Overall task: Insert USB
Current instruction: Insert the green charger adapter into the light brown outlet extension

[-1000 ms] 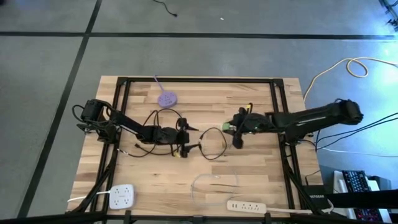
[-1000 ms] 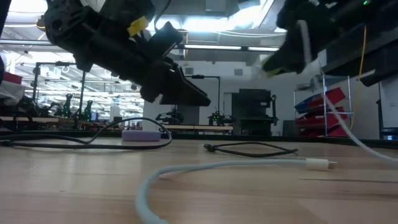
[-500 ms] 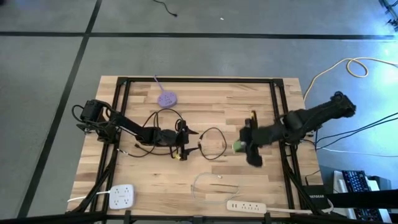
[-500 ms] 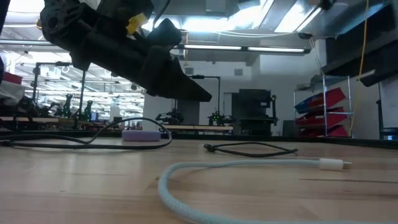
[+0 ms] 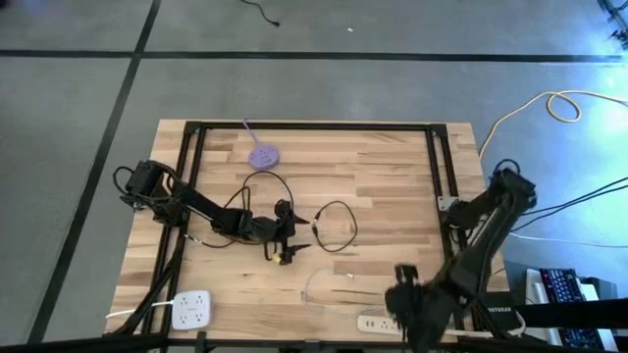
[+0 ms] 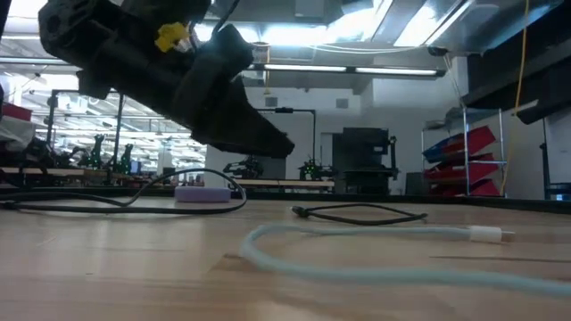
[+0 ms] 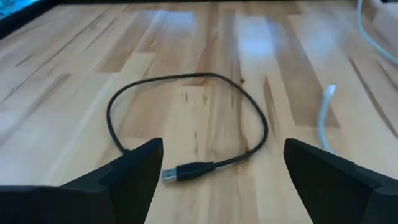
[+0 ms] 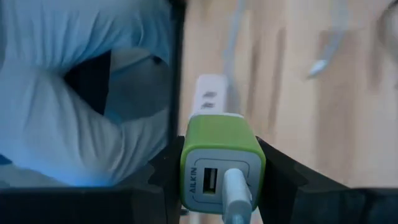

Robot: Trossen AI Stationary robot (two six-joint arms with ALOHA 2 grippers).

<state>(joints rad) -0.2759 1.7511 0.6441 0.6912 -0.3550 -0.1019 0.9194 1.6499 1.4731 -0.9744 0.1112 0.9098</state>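
- Right gripper (image 8: 222,193): clamped on green-and-white USB charger cube (image 8: 222,163) with white cable plugged in, above white power strip (image 5: 391,324).
- Left gripper (image 7: 217,171): jaws wide, empty, over black USB cable (image 7: 186,134), well apart from the strip.

Green USB charger (image 8: 222,163), white cable (image 8: 237,198) plugged in, clamped upright

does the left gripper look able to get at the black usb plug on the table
Probably yes: the left gripper is open, with the black USB plug lying on bare table between its fingers and nothing in between.

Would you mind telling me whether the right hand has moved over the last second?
Yes. The right hand swung from mid-table toward the white power strip at the near edge.
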